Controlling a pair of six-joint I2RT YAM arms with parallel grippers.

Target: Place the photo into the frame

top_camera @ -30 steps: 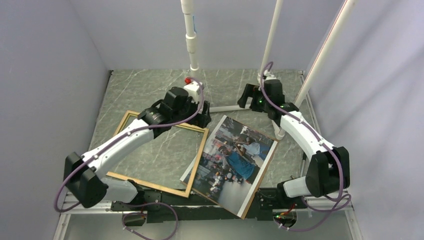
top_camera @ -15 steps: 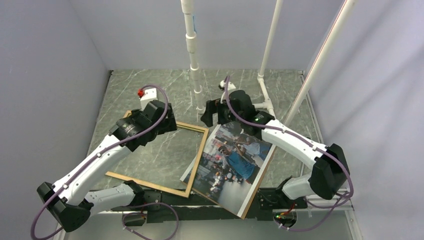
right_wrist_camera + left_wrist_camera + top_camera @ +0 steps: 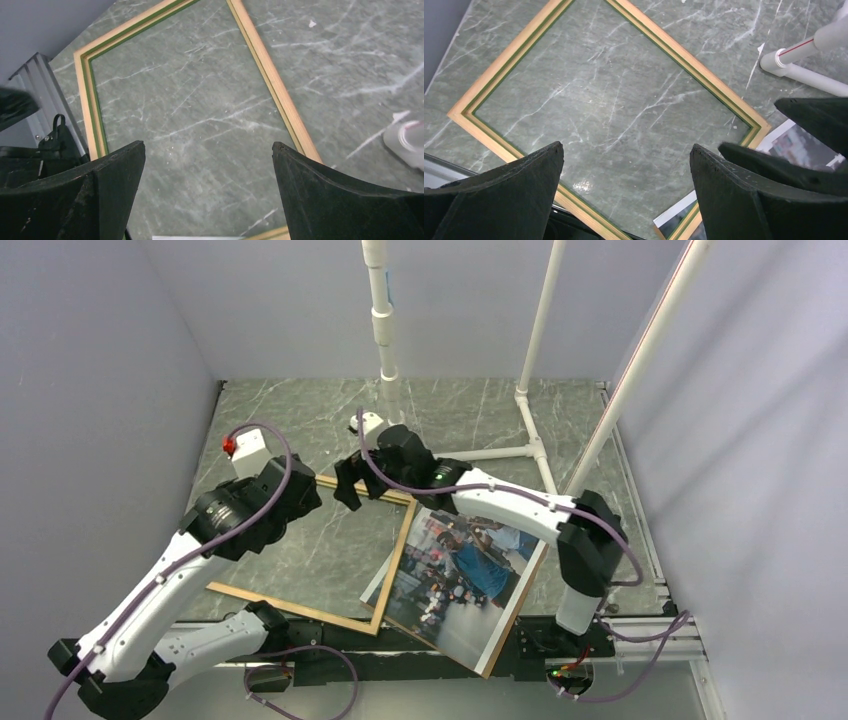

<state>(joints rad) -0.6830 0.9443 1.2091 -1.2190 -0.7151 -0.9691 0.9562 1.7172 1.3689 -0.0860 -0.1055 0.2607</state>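
While both arms hover over the counter (image 3: 300,430), neither has hold of anything, so the step in hand looks like the approach before the first grasp. The left claw (image 3: 300,492) hangs at centre left of the top view. In its own wrist view the left claw (image 3: 626,147) is spread wide and empty above the bare middle of the frame (image 3: 684,55). The right claw (image 3: 350,483) sits just beside it, near the frame's upper rail. Its wrist view shows the right claw (image 3: 208,145) gaping and empty too, looking down through the opening of the frame (image 3: 270,80).

From above, the frame (image 3: 300,608) lies flat at lower left of centre, wood face up. The photo (image 3: 465,565) lies picture side up at lower centre right. Its left corner reaches past the frame's right rail.

Only the photo's left corner is inside the opening so far. Next, I judge, one claw must reach toward the lower right, catch an edge of the flat print, then carry it over and square it with the rails.
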